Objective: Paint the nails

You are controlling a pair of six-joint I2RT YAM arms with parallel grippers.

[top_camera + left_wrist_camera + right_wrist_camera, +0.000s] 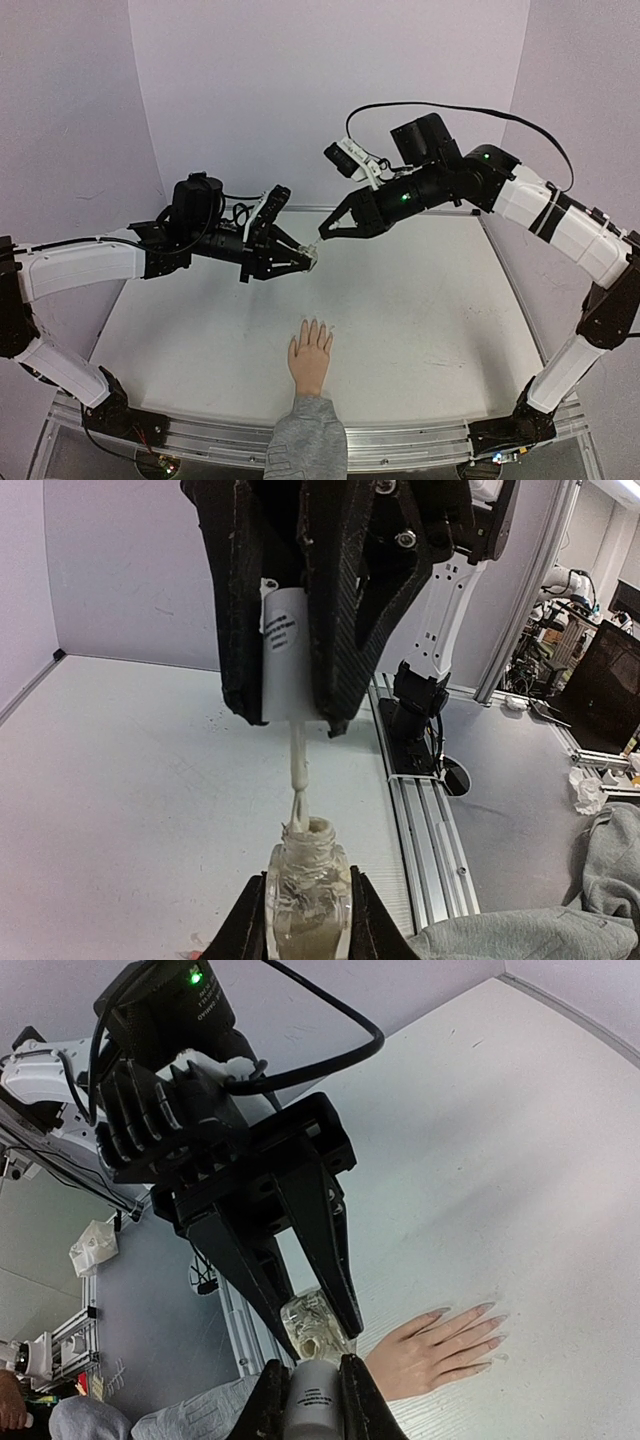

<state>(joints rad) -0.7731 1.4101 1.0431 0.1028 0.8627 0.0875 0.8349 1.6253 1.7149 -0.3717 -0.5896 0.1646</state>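
Note:
A flesh-coloured hand [310,357] with a grey sleeve cuff [307,440] lies flat near the table's front edge, its pale nails [315,323] pointing away. It also shows in the right wrist view [432,1346]. My left gripper [311,257] is shut on a small clear bottle [306,895] of whitish polish, held in the air. My right gripper [322,236] is shut on the white brush cap [314,1407]. The brush stem [298,765] hangs from the cap [286,652], its tip at the bottle's open neck [308,829].
The white table [420,300] has purple walls behind and an aluminium rail [420,440] along the front edge. Both arms meet above the table's back middle, well above and behind the hand.

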